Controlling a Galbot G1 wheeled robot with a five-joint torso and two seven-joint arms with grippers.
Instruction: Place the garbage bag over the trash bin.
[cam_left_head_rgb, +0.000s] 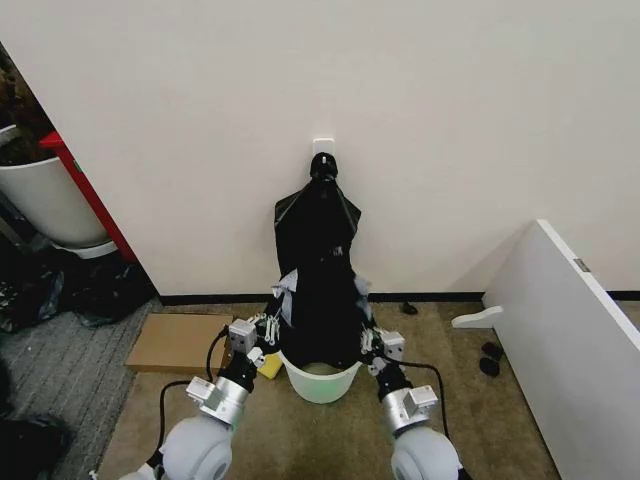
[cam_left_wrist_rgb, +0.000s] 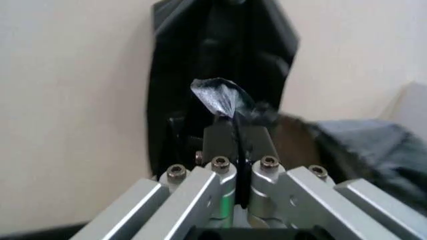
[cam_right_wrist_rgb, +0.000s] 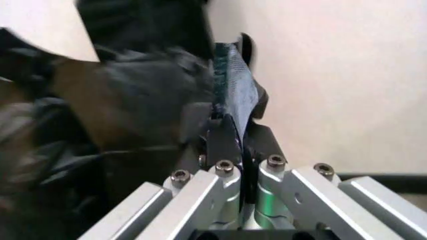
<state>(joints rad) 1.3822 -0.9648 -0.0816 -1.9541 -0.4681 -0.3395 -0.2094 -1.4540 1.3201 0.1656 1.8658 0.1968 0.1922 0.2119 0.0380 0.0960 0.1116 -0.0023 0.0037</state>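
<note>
Pinching thin, glossy, crinkled black plastic on both sides, I hold the garbage bag (cam_left_head_rgb: 320, 290) stretched between my hands, in the air above the trash bin (cam_left_head_rgb: 320, 381), a round cream-white plastic bucket with a rolled rim. My left gripper (cam_left_head_rgb: 268, 325) clamps the bag's left edge; my right gripper (cam_left_head_rgb: 368, 338) clamps its right edge, just above the rim.

Even, soft indoor light falls on the pale wall (cam_left_head_rgb: 420, 110), with faint shadows beside the black garbage bag (cam_left_head_rgb: 320, 280). In both wrist views the near metal is sharp, the background blurred; a crinkled fold of bag (cam_left_wrist_rgb: 220, 95) catches glare.
</note>
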